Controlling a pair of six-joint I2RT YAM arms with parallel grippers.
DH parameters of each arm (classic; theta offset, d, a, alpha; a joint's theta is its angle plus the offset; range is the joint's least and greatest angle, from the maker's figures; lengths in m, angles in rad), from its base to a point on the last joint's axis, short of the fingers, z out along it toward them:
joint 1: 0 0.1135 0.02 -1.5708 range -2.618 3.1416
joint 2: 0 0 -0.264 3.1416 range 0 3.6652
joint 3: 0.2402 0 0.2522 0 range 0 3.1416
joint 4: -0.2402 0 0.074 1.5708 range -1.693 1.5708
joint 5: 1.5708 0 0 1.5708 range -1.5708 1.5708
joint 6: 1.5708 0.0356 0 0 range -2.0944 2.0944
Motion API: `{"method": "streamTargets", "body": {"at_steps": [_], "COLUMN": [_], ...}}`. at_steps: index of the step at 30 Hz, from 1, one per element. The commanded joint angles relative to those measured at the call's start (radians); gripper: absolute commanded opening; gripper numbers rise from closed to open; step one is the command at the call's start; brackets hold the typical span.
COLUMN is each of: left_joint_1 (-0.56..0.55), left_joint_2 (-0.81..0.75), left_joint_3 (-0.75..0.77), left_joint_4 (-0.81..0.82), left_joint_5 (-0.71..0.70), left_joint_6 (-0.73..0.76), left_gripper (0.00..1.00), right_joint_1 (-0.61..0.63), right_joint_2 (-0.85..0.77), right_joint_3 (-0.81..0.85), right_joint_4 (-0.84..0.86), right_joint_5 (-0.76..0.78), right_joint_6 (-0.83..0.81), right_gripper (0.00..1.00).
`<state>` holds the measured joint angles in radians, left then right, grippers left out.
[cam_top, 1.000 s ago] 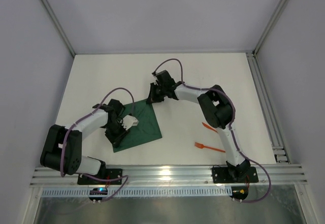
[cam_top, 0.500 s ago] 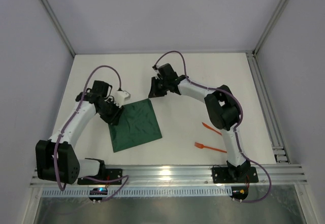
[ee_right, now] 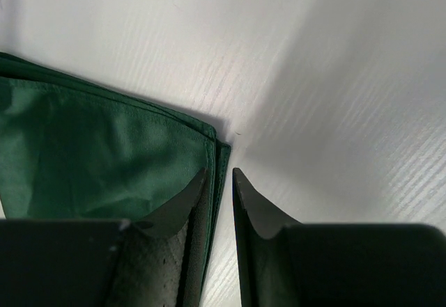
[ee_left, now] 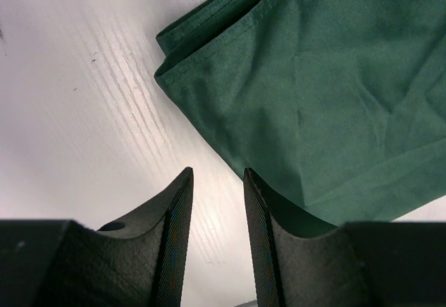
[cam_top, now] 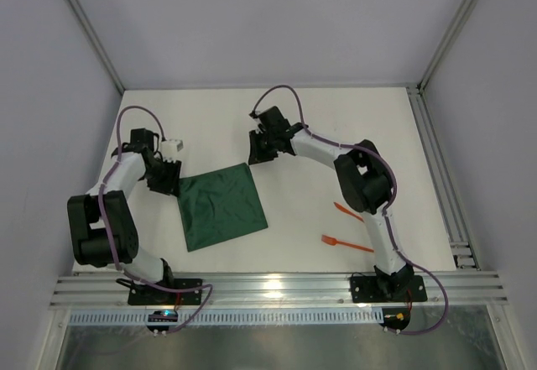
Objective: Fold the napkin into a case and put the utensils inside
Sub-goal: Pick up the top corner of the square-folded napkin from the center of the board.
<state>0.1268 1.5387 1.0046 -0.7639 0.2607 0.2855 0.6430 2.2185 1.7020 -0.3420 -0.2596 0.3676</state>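
Note:
The dark green napkin (cam_top: pixel 223 206) lies folded flat on the white table, left of centre. My left gripper (cam_top: pixel 165 177) hovers just off its far left corner, open; in the left wrist view bare table shows between the fingers (ee_left: pixel 217 175) and the napkin (ee_left: pixel 313 84) lies to the upper right. My right gripper (cam_top: pixel 254 150) is at the napkin's far right corner, open. In the right wrist view the napkin's layered hem (ee_right: pixel 221 157) runs along the left finger, with the right finger (ee_right: pixel 254 206) apart from it. Two orange utensils lie right of the napkin: one (cam_top: pixel 346 211) partly under the right arm, and the fork (cam_top: pixel 346 243).
Aluminium rails run along the table's right side (cam_top: pixel 438 177) and front edge (cam_top: pixel 277 286). Grey walls enclose the table on the left, back and right. The right arm's elbow (cam_top: pixel 362 181) hangs above the utensils.
My left arm has drawn back from on top of the napkin to its far left corner. The right gripper's jaws have parted at the napkin's far right corner.

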Motion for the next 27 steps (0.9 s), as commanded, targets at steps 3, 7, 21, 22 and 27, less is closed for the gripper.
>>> {"method": "streamTargets", "body": {"at_steps": [3, 7, 21, 22, 27], "left_joint_1": [0.005, 0.005, 0.005, 0.005, 0.005], "left_joint_2": [0.053, 0.090, 0.135, 0.135, 0.135], "left_joint_3": [-0.006, 0.000, -0.008, -0.009, -0.009], "left_joint_4": [0.093, 0.121, 0.155, 0.155, 0.156], "left_joint_5": [0.005, 0.017, 0.017, 0.017, 0.018], "left_joint_6": [-0.029, -0.031, -0.023, -0.022, -0.020], "left_gripper": [0.36, 0.34, 0.27, 0.27, 0.27], "right_joint_1": [0.015, 0.015, 0.018, 0.018, 0.020], "right_joint_2": [0.015, 0.033, 0.098, 0.099, 0.104], "right_joint_3": [0.039, 0.070, 0.113, 0.117, 0.122], "right_joint_4": [0.015, 0.017, 0.011, 0.011, 0.012], "right_joint_5": [-0.012, -0.018, -0.030, -0.033, -0.040], "right_joint_6": [-0.012, -0.009, 0.002, 0.005, 0.008], "right_gripper": [0.24, 0.24, 0.22, 0.20, 0.10]}}
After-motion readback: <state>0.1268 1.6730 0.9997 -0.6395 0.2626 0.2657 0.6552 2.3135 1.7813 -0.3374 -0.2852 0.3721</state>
